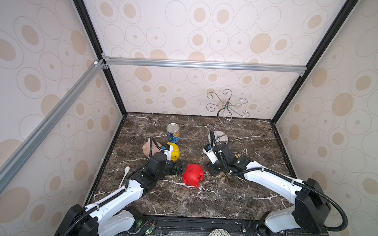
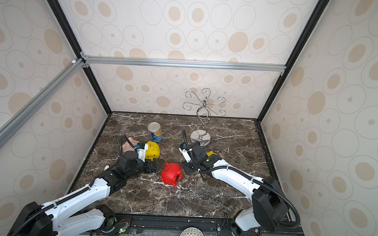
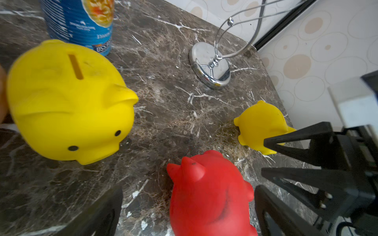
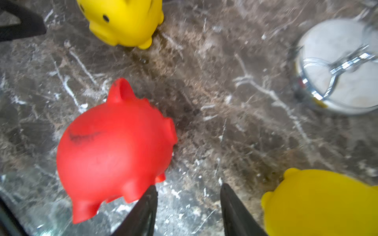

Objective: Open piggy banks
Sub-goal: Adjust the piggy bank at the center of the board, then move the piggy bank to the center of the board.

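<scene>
Red piggy bank (image 1: pixel 192 175): just ahead of left hand (image 1: pixel 178 168), beside right hand (image 4: pixel 189 187).
Left hand: wide open, empty.
Right hand: parted, empty.

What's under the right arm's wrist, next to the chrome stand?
A yellow piggy bank on the marble table. In both top views the right arm covers nearly all of it, leaving a yellow sliver. Its plug cannot be seen in any view.

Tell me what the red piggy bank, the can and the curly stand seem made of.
The red piggy bank looks like moulded plastic or vinyl: uniform colour, smooth, dull sheen. The can: metal, shiny ringed top, blue printed label. The stand: chromed metal wire, mirror-bright round base.
</scene>
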`<act>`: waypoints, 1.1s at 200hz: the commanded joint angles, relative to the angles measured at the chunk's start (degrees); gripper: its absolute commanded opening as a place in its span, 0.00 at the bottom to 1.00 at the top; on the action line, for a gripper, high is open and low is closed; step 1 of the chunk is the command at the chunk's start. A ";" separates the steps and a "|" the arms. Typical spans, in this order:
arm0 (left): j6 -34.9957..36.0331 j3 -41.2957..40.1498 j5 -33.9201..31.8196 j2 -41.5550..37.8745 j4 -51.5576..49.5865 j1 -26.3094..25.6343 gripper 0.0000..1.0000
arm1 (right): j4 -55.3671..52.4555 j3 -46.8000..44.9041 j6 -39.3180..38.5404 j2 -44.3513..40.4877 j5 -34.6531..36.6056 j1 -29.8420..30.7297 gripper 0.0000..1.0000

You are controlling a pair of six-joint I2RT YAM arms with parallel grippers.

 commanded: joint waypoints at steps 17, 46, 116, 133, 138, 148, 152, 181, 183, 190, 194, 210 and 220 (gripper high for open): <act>-5.22 0.80 0.73 1.82 4.37 -3.08 1.00 | 0.72 -4.72 4.57 -1.24 -7.38 0.54 0.51; -9.94 -2.16 0.12 1.12 9.37 -3.78 1.00 | 4.05 -7.34 6.06 -0.53 -12.19 1.08 0.51; -15.31 -1.67 -2.74 9.98 16.21 -7.92 1.00 | 10.71 -7.90 8.32 3.48 -13.83 1.85 0.51; -14.59 -0.96 -3.18 11.31 16.37 -7.92 1.00 | 12.02 -7.73 8.84 4.44 -13.67 1.89 0.51; -14.44 -0.55 -3.30 11.83 16.13 -7.94 1.00 | 12.28 -7.66 8.99 4.68 -13.83 1.85 0.51; -14.25 -0.11 -3.56 12.90 16.50 -8.00 1.00 | 13.16 -7.68 9.54 5.00 -13.60 1.89 0.51; -13.98 0.00 -3.55 13.33 16.91 -7.97 1.00 | 13.75 -7.83 9.78 5.04 -13.45 1.85 0.50; -10.82 2.97 -5.10 16.36 16.44 -7.92 1.00 | 16.04 -7.99 10.32 6.21 -12.45 1.87 0.49; -10.47 3.29 -5.19 16.57 16.45 -7.96 1.00 | 16.17 -8.02 10.37 6.32 -12.44 1.91 0.49; -9.25 4.49 -5.38 17.33 16.34 -7.93 1.00 | 16.59 -8.00 10.57 6.62 -12.52 1.85 0.49; -8.54 5.15 -5.69 17.84 16.02 -7.93 1.00 | 16.83 -8.03 10.72 6.83 -12.45 1.84 0.49; -6.06 8.25 -6.32 19.99 15.15 -7.89 1.00 | 18.26 -8.32 11.34 7.34 -12.39 1.84 0.49; -4.62 10.09 -6.10 21.00 14.66 -7.79 1.00 | 18.94 -8.42 11.72 7.61 -12.35 1.88 0.49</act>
